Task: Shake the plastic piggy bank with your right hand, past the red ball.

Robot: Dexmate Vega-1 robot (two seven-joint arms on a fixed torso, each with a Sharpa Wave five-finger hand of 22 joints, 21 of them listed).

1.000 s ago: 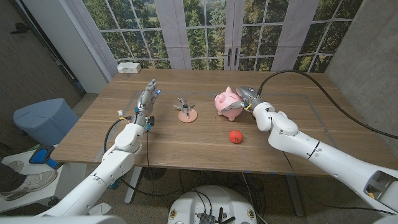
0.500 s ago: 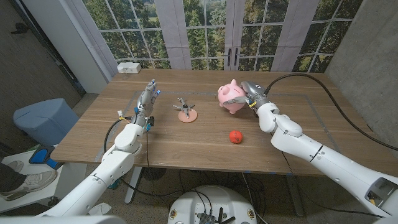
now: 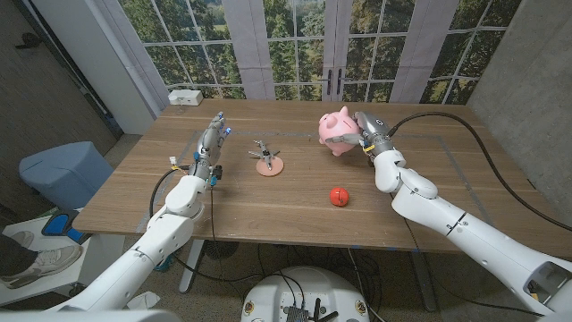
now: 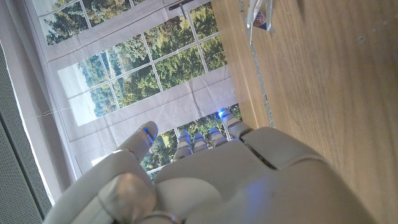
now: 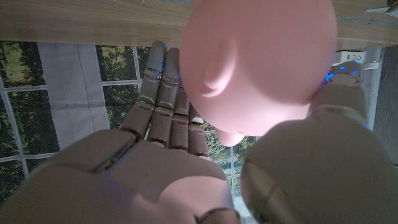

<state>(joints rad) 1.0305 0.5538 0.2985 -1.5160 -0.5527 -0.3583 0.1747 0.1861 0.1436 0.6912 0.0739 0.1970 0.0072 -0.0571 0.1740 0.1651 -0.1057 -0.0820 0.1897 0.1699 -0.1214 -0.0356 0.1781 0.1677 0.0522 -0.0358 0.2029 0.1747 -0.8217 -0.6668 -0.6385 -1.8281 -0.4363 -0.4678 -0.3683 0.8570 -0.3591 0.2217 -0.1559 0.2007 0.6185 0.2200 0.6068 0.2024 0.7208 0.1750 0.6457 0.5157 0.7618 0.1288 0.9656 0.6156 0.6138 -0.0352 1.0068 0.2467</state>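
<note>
The pink plastic piggy bank (image 3: 339,131) is off the table, lifted at the far right, beyond the red ball (image 3: 338,195). My right hand (image 3: 368,131) grips it from its right side. In the right wrist view the piggy bank (image 5: 261,59) sits between the fingers (image 5: 163,106) and the thumb of the right hand (image 5: 186,168). My left hand (image 3: 211,143) is held above the table at the left with its fingers straight and apart, holding nothing; the left wrist view shows the left hand (image 4: 211,168) beside the bare wood.
A small metal jack-like object on a pink disc (image 3: 266,162) lies mid-table, between the hands. A white box (image 3: 185,97) sits at the far left corner of the table (image 3: 268,210). Windows stand behind the table. A black cable runs off the right arm.
My right hand has raised the piggy bank off the table and carried it up and to the right, tilting it. The left hand and red ball have stayed put.
</note>
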